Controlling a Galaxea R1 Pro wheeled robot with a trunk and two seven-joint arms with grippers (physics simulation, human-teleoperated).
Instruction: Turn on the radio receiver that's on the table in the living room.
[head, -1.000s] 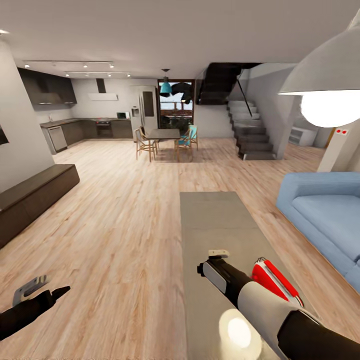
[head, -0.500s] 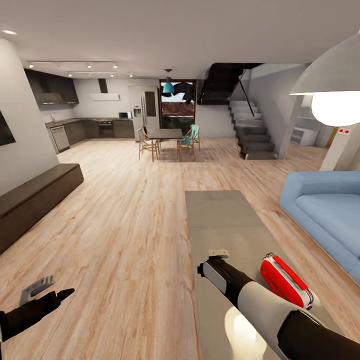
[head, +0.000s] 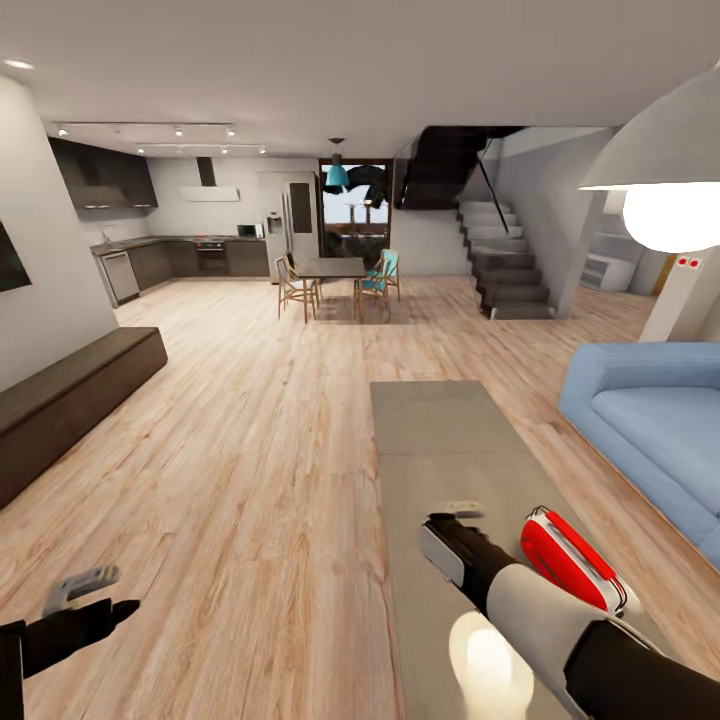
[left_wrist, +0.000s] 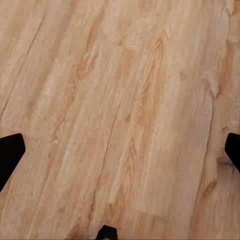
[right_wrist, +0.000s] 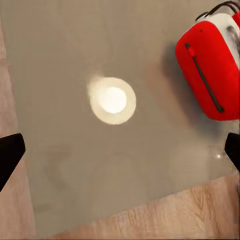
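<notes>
Head view shows my right gripper (head: 458, 512) hovering over the grey table (head: 440, 430), fingers spread and empty, with the red radio receiver (head: 565, 560) lying just to its right, long axis along the table, far from my left gripper (head: 85, 590).

right gripper (head: 462, 512) nearer radio receiver (head: 568, 560)

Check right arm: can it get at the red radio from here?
Probably yes. The right gripper hangs over the grey table just beside the radio receiver, with bare tabletop between them. Jaws look open in the wrist view.
</notes>
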